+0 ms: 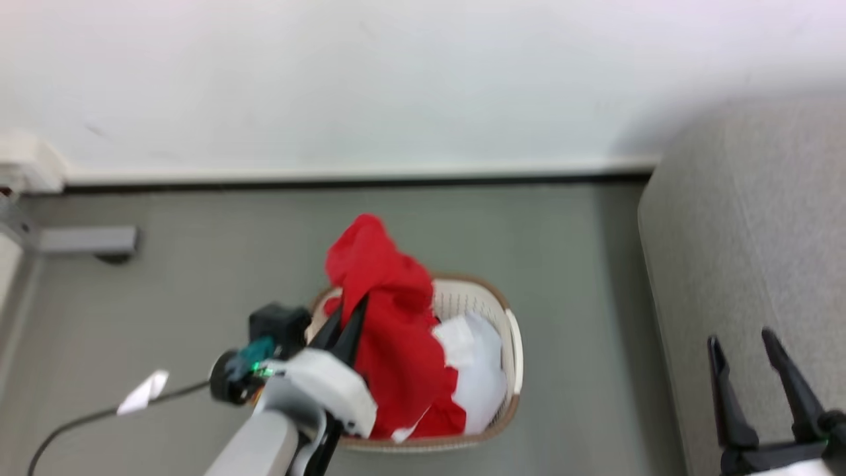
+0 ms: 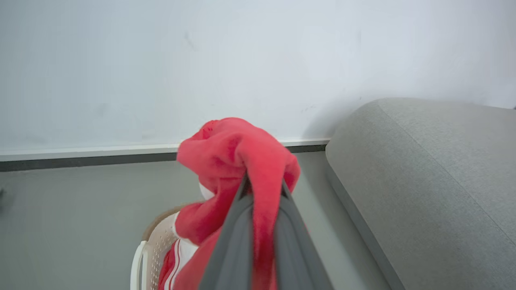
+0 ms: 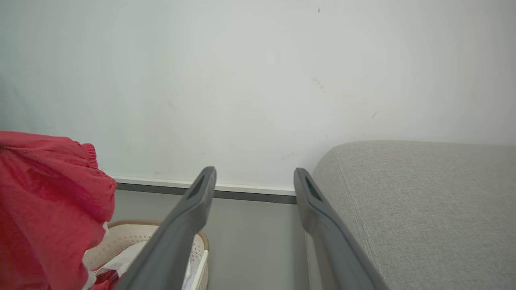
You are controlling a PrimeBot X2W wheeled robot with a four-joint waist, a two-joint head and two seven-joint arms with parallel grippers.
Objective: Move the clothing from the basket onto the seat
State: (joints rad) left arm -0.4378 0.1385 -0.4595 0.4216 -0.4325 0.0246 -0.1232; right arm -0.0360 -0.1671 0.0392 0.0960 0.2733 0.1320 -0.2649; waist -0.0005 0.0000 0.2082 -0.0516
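Two left gripper fingers are pinching the soft red garment high, drawing it from the oval cream basket for the grey upholstered sofa; our right gripper is standing spread, empty.

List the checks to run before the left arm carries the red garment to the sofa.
1. Left gripper shut on red garment: ok.
2. Garment fully out of the basket: not ok, its lower end hangs inside.
3. Floor between basket and sofa free: ok.
4. Right gripper open, holding nothing: ok.
5. White cloth in basket snagged on garment: cannot tell.
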